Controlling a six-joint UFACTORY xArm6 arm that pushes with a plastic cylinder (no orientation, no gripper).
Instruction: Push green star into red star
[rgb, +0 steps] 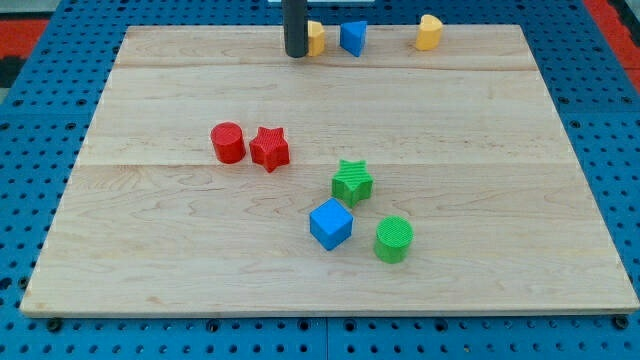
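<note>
Nearest the view's bottom, right of centre on the wooden board (150, 260), I see a green cylinder (394, 239) and a blue cube (330, 223) just beside each other. Just above them sits the green star (352, 182), lying flat; I cannot tell which way its arms point. Up and to the left, near mid-frame, the red star (270, 148) stands just right of a red cylinder (228, 142), not quite touching it. At the view's top edge stand a yellow block (316, 38), a blue block (353, 37) and a yellow block further right (429, 32). My tip (296, 53) rests beside the first yellow block, well apart from both stars. There is no pincer on this rod.
</note>
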